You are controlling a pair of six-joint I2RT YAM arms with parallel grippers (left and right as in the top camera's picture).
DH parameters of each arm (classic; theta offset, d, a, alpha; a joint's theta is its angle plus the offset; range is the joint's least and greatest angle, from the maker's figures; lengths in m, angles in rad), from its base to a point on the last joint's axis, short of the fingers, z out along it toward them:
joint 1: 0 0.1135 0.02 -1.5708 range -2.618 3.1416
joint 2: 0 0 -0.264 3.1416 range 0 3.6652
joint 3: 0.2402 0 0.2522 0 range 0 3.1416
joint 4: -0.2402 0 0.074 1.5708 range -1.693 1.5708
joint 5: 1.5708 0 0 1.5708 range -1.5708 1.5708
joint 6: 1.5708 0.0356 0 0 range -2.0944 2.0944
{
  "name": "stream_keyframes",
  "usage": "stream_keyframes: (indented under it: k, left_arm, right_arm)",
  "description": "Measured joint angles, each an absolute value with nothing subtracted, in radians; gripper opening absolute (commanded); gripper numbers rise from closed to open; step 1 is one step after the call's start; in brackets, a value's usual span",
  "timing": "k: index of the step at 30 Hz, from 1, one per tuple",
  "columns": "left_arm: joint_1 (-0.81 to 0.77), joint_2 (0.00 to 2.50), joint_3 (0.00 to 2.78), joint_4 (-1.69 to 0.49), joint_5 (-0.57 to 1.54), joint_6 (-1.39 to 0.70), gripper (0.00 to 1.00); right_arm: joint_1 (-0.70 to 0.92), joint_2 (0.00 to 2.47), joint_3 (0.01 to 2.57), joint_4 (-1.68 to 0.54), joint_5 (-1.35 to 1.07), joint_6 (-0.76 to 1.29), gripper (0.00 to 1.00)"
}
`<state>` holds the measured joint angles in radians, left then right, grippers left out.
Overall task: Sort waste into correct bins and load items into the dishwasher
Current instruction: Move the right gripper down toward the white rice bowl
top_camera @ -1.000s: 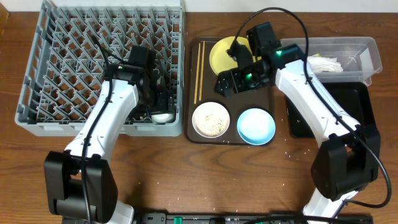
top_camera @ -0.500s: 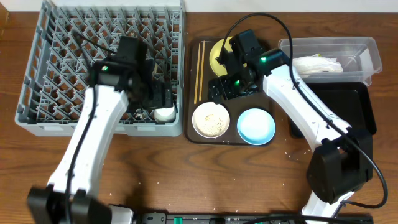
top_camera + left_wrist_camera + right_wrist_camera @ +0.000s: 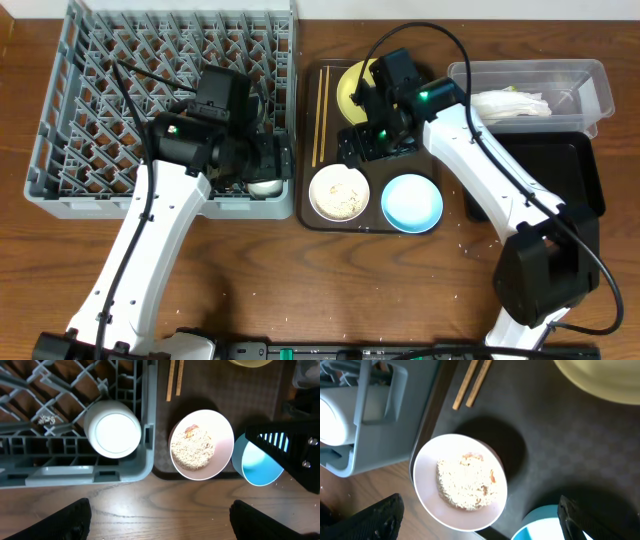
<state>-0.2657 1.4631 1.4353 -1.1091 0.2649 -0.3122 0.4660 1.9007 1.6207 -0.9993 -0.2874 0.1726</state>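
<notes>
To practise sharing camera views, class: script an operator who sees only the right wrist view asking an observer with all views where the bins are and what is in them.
Operator: Where are the bins?
Observer: Overhead, the clear tub and black tray sit beside the brown tray, on the right arm's side.
Operator: Anything binned yet?
Observer: A crumpled white napkin lies in the clear tub.
</notes>
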Motion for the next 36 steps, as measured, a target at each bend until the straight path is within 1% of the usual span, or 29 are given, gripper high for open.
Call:
stream_keyframes:
  k: [7, 11, 18, 24, 27, 28, 31, 34, 36]
  left_arm:
    - [-0.266, 1.456, 1.435, -1.139, 0.255, -0.323, 0.89]
    - [-0.265, 1.405, 1.435, -1.156, 0.217, -0.343, 0.89]
    - [-0.251, 1.274, 1.435, -1.196, 0.131, -0.367, 0.89]
    - [-0.176, 1.246, 1.435, -1.219, 0.084, -0.37, 0.89]
    - [-0.13, 1.248, 1.435, -1.226, 0.073, -0.37, 0.89]
    - [-0.117, 1.247, 1.435, -1.227, 0.071, -0.37, 0.89]
    - [-0.084, 1.248, 1.435, -1.227, 0.07, -0.37, 0.89]
    - [-0.068, 1.248, 1.435, -1.227, 0.068, -0.37, 0.89]
    - [-0.066, 1.248, 1.435, -1.227, 0.067, -0.37, 0.89]
  right_arm:
    - [0.537, 1.901, 1.621, -1.006, -0.287, 0.176, 0.95]
    - [0.587, 1.901, 1.621, -1.005, -0.276, 0.184, 0.94]
    - [0.661, 1.901, 1.621, -1.005, -0.233, 0.21, 0.89]
    - [0.747, 1.901, 1.621, -1.005, -0.163, 0.239, 0.72]
    - [0.784, 1.903, 1.621, -1.005, -0.128, 0.246, 0.62]
    - [0.792, 1.906, 1.621, -1.005, -0.118, 0.25, 0.57]
    - [0.811, 1.92, 1.621, -1.006, -0.086, 0.25, 0.48]
    - [0.818, 1.941, 1.621, -1.01, -0.062, 0.245, 0.41]
    - [0.818, 1.957, 1.621, -1.014, -0.052, 0.236, 0.39]
